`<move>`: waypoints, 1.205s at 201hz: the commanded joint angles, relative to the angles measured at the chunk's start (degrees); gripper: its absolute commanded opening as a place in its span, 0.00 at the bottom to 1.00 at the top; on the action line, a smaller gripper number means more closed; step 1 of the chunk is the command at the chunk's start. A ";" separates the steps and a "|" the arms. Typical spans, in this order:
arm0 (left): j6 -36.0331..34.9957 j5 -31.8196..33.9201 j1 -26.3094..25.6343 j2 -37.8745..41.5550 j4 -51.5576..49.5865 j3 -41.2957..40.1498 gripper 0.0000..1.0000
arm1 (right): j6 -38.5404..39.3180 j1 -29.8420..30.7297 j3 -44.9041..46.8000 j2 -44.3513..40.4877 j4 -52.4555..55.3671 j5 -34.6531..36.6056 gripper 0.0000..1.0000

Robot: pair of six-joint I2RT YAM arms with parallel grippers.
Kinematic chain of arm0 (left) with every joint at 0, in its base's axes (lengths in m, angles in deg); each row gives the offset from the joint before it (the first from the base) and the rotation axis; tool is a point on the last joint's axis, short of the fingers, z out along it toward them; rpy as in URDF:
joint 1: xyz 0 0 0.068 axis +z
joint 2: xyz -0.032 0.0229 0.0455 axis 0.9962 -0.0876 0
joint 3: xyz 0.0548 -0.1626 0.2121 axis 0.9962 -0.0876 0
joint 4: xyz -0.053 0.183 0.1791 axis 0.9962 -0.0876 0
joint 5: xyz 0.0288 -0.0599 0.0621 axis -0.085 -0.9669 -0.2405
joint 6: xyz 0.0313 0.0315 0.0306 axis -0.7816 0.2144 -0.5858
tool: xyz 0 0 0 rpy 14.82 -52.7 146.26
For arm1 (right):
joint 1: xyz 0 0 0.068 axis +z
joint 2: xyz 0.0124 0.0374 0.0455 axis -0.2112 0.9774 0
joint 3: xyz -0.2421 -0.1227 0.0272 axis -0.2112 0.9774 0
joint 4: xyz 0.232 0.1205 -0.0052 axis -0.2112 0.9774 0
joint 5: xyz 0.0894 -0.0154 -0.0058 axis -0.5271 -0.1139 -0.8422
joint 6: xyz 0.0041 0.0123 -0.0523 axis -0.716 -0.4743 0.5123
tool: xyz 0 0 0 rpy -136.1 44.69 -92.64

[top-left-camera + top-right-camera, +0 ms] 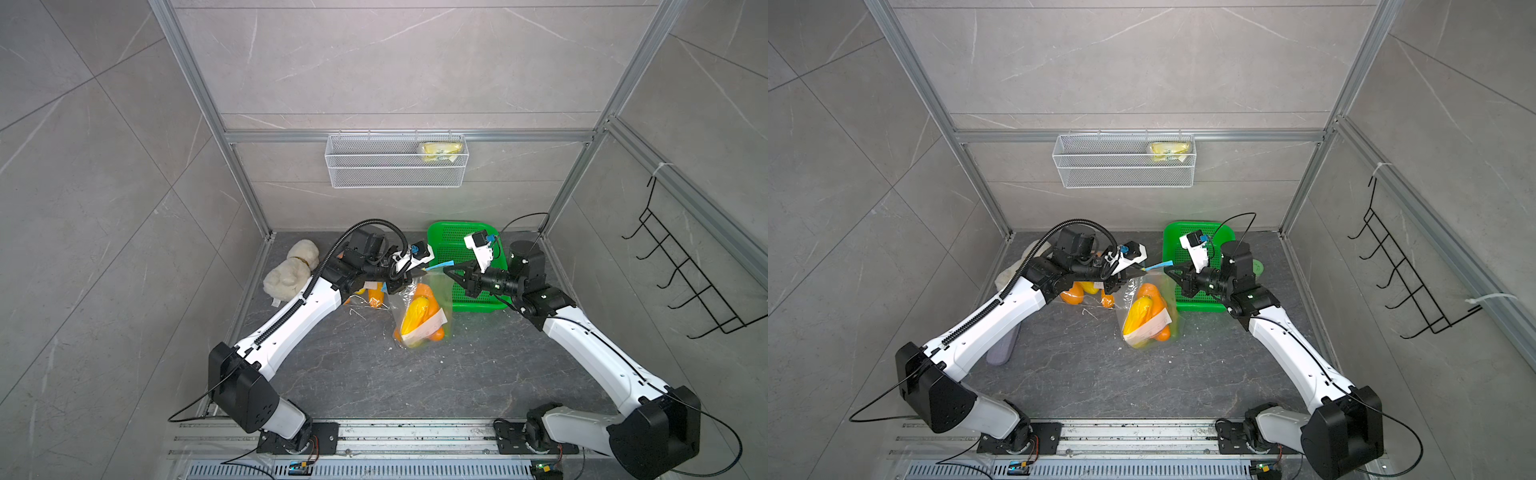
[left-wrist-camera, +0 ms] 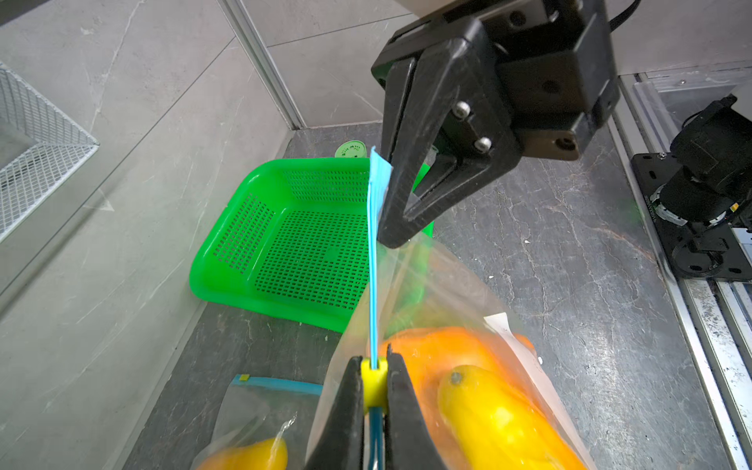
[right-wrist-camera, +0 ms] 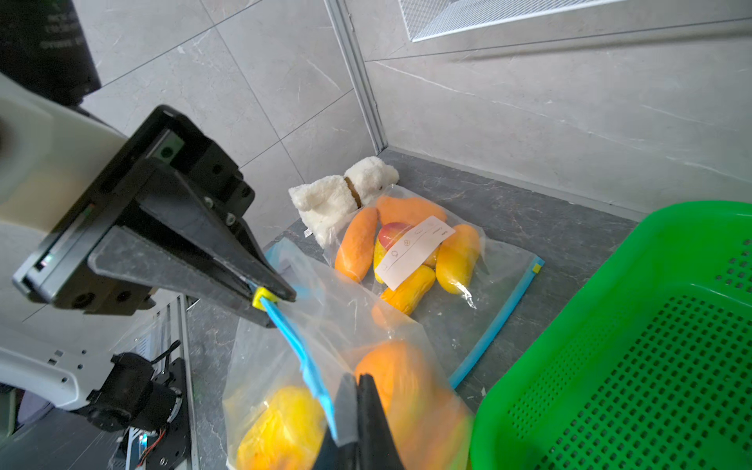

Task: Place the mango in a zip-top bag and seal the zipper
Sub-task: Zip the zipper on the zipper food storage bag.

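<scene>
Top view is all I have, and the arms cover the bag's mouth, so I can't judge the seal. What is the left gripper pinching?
Observer: The left wrist shows the left gripper shut on the yellow slider of the zip-top bag.
Operator: And the right one?
Observer: The right gripper is shut on the blue zipper strip near its other end.
Operator: The other bag, under the left arm?
Observer: The right wrist shows that other bag lying flat beside the plush toy, its zipper pull at one end of its strip.
</scene>
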 commanded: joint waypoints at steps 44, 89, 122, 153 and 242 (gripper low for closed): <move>-0.58 4.50 3.68 6.08 -3.97 -3.00 0.00 | -2.51 -3.41 0.88 -1.83 -1.95 10.63 0.00; -0.07 5.41 4.63 7.55 -4.24 -4.53 0.00 | -1.64 -3.69 0.27 -1.74 0.61 14.09 0.00; 0.53 6.63 5.49 8.58 -4.40 -5.83 0.00 | -1.32 -3.98 0.09 -1.88 1.36 15.43 0.00; 2.11 6.72 6.28 9.38 -3.16 -7.68 0.07 | -1.36 -4.06 -0.05 -1.46 1.31 14.66 0.00; 32.19 -5.69 12.79 16.16 19.57 -20.12 0.83 | -3.47 -4.21 2.18 0.09 -5.46 1.59 0.00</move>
